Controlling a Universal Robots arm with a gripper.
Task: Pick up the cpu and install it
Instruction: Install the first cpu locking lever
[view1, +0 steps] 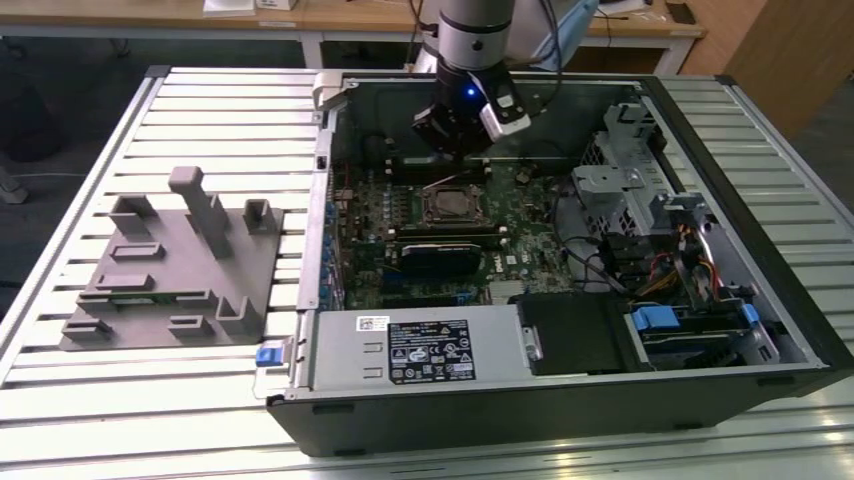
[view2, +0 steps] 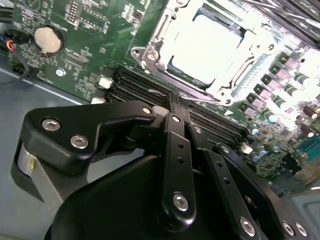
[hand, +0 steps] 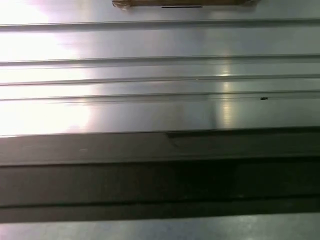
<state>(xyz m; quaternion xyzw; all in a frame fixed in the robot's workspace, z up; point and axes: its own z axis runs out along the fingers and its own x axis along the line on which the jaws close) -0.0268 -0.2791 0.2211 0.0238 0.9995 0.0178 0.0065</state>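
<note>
The cpu (view2: 212, 44), a pale silvery square, lies flat inside the metal-framed socket (view2: 150, 55) on the green motherboard (view2: 90, 55). In the second wrist view, my gripper (view2: 173, 97) hangs a little above the board beside the socket. Its black fingers (view2: 176, 150) are pressed together with nothing between them. In the exterior view the gripper (view1: 449, 150) hovers inside the open computer case (view1: 747, 330), just behind the socket (view1: 450, 207).
A grey plastic fixture (view1: 174, 265) stands on the slatted metal table (hand: 160, 75) at the exterior view's left. Inside the case are a power supply (view1: 414, 345), a drive cage (view1: 641, 200), black memory slots (view2: 145, 82) and a coin battery (view2: 48, 38).
</note>
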